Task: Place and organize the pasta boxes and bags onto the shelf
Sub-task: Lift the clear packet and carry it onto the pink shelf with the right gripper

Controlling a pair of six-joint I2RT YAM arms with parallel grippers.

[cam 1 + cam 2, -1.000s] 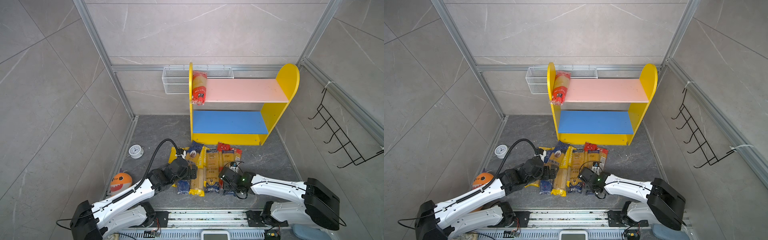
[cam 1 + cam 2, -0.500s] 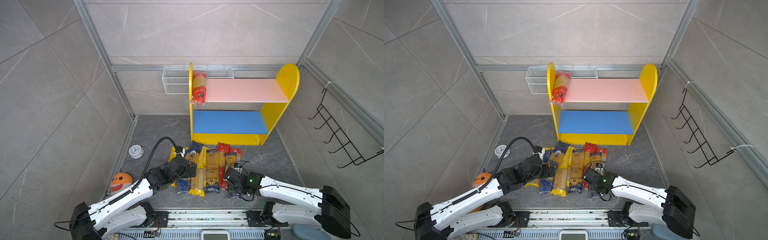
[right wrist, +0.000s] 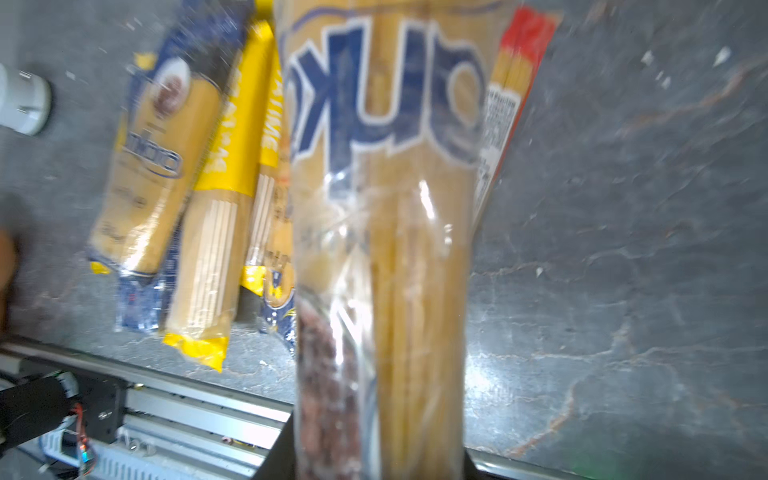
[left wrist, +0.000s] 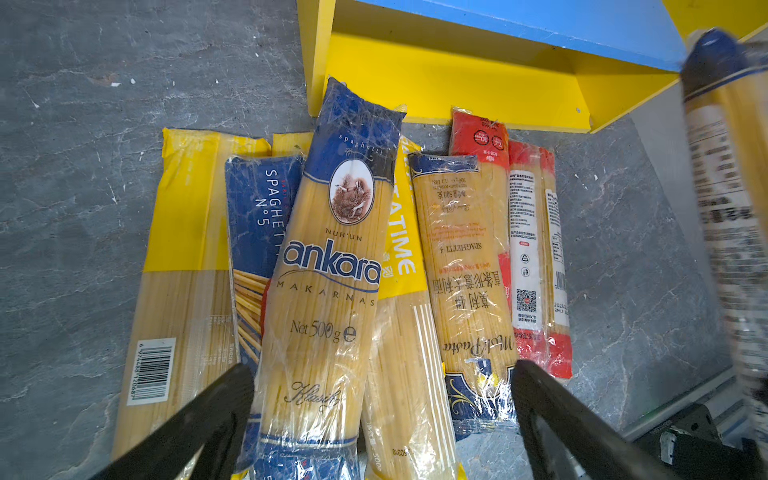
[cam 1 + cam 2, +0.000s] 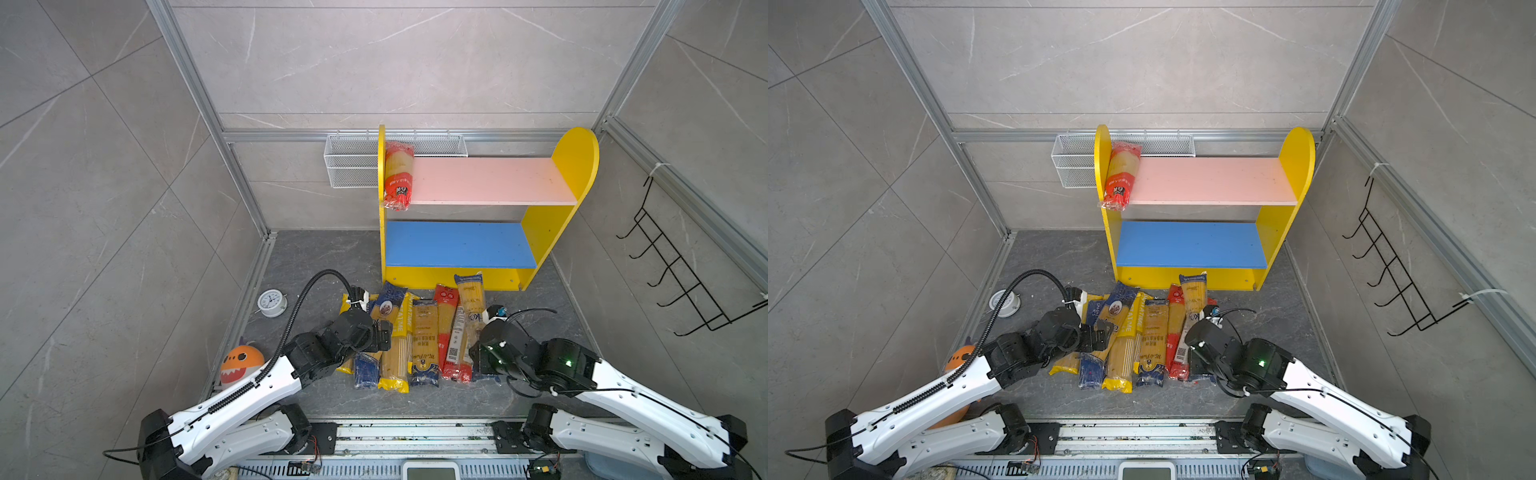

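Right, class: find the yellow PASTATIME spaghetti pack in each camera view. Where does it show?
Top view: PASTATIME pack, below the picture's centre.
Top view: the same place.
Left wrist: in view, its lettering readable.
Right wrist: in view, blurred.
Landmark: the lying Ankara pack with the oval picture lies against it in all four.

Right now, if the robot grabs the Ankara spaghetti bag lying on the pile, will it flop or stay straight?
Probably straight: the Ankara bag is packed full of long, stiff strands. Its shiny, crinkly wrap looks slippery, so it might slide in the open left pincer. Squeezed hard, the thin strands could snap.
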